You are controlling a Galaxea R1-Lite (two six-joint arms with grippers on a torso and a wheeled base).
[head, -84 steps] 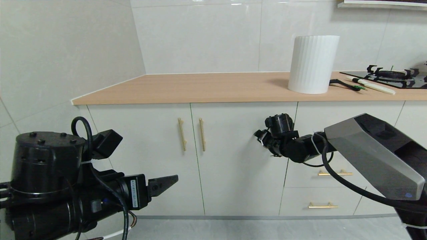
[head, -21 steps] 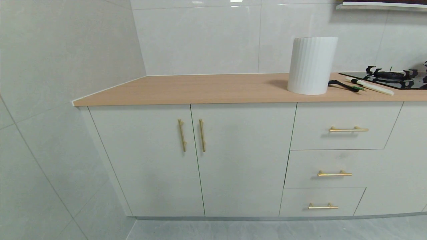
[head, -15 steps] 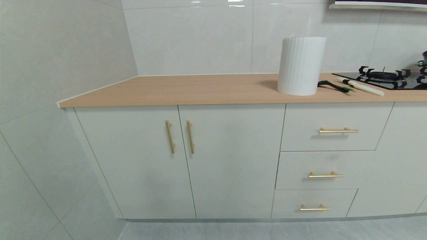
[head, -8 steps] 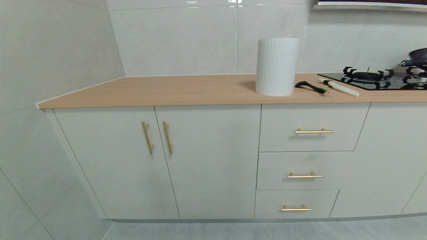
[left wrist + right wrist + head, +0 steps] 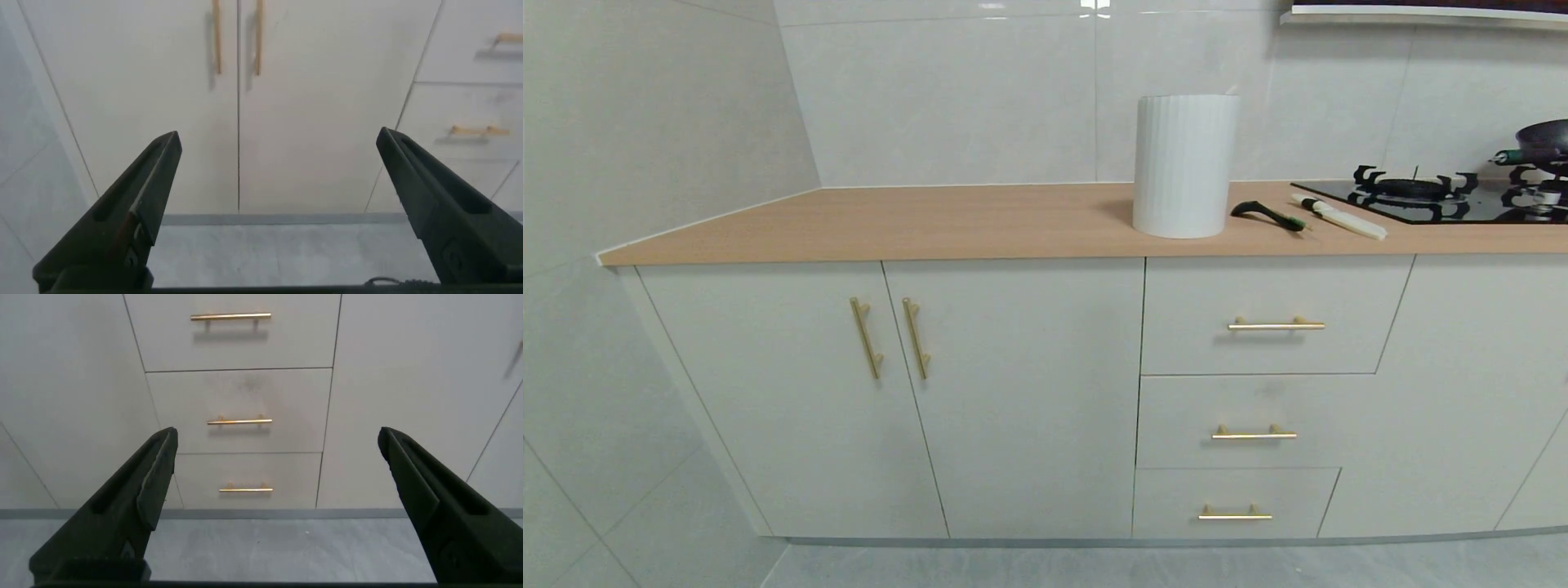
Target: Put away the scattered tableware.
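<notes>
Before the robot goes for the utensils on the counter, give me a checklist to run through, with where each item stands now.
1. Left gripper empty, jaws open: ok.
2. Right gripper empty, jaws open: ok.
3. Utensils found: black-handled utensil and cream-coloured utensil lie on the countertop between the white ribbed container and the gas hob: ok.
4. Container upright: ok.
5. Room inside the container: cannot tell; its opening is hidden.
6. Grippers at countertop height: not ok; left faces the cabinet doors, right the drawers.
</notes>
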